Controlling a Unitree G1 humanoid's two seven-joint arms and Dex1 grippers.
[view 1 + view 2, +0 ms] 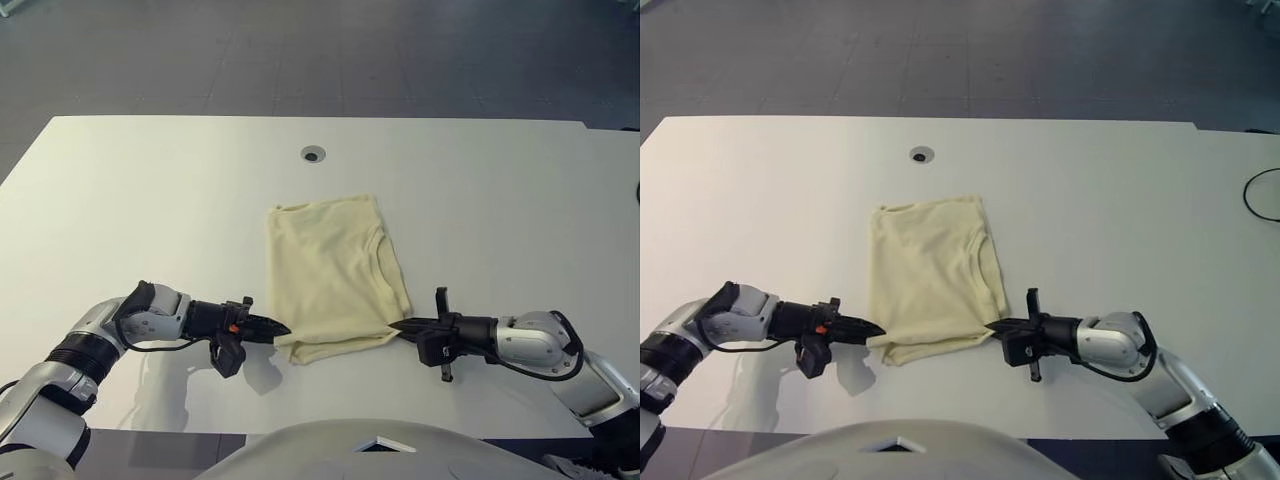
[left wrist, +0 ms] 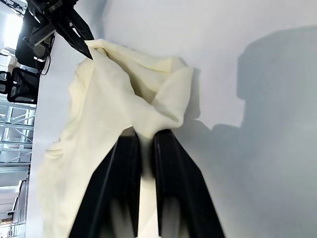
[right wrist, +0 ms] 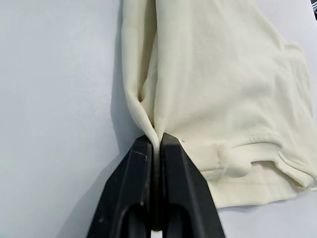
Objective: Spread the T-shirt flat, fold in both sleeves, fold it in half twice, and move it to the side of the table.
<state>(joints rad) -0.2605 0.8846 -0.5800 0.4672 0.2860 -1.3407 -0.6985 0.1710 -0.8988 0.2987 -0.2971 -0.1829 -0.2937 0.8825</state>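
Left gripper and right gripper are clamped on the T-shirt at its 7 and 5 o'clock corners (central on the table); best lifted evenly toward 12 o'clock, edges aligned

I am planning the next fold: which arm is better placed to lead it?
Probably right: the right fingers are shut tight on a near corner of the T-shirt; the left fingers hold theirs with a gap.

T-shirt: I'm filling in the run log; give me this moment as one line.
T-shirt folded, on table | left gripper shut on near-left corner | right gripper shut on near-right corner
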